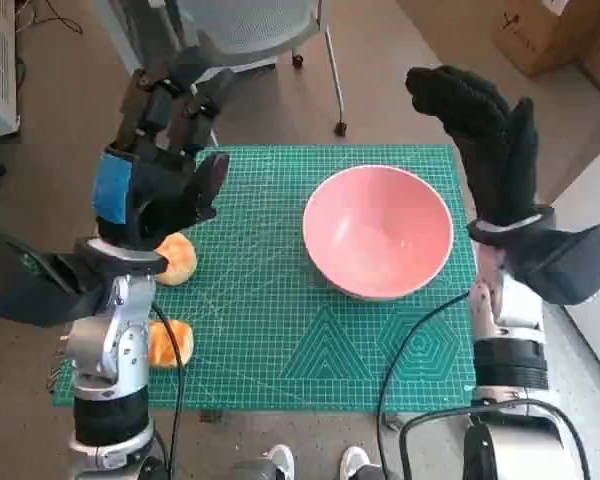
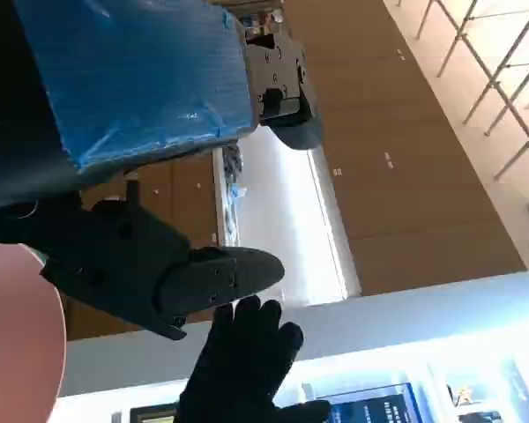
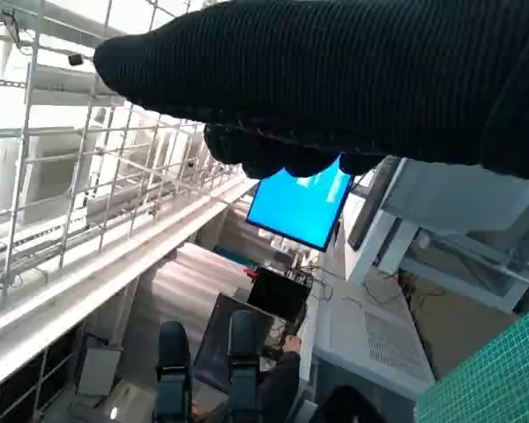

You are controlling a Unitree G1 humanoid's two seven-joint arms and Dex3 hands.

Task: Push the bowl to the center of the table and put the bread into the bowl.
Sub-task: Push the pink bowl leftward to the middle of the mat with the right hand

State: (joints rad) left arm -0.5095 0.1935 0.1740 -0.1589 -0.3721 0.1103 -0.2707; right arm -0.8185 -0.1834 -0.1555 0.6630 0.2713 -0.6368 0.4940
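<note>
Legible text: none in any view.

- Green cutting mat (image 1: 280, 330): printed white grid lines and geometric figures only; no readable numerals or lettering.
- Cardboard box (image 1: 540, 30): pale label at the top edge, too small to read.
- Blue screen (image 3: 300, 207): lit, no characters discernible.
- Blue display panels (image 2: 379, 405): content blurred, unreadable.

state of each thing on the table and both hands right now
pink bowl: upright, empty, right of the mat's middle
upper bread roll: on the mat, not held
lower bread roll: on the mat's left part, not held
left hand: raised, holding nothing
right hand: raised, fingers spread, holding nothing
</note>
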